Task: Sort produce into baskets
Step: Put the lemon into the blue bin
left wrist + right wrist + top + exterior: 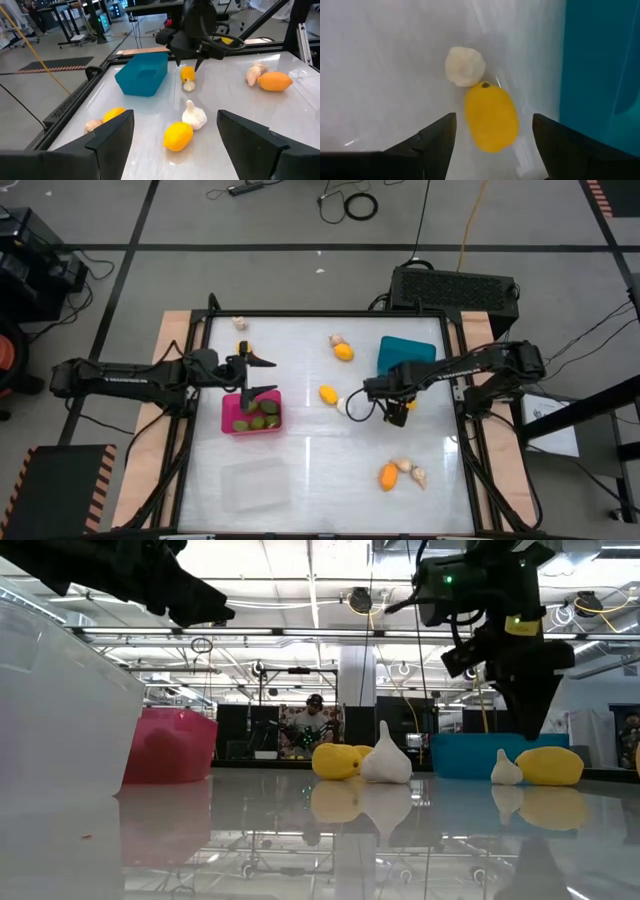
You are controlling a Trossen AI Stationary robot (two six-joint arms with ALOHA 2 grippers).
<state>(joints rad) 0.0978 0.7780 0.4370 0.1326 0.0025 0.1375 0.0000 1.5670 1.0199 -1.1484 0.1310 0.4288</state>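
My right gripper [397, 410] [493, 122] is open and hangs above a yellow fruit [491, 117] with a garlic bulb [464, 66] against it, beside the teal basket [407, 355]. Its fingers stand either side of the fruit, clear of it; the low view shows the gripper [527, 690] above the table. My left gripper [265, 376] [175, 135] is open and empty over the pink basket [250, 412], which holds olive-green fruits [258, 416]. The clear basket [255, 485] stands near the front edge.
Loose on the table are a yellow fruit [327, 393] with a garlic bulb [340, 402] at the centre, a fruit [343, 352] and bulb farther back, an orange fruit [388, 476] with bulbs at the near right, and a bulb [238, 325] and fruit [241, 347] at the far left.
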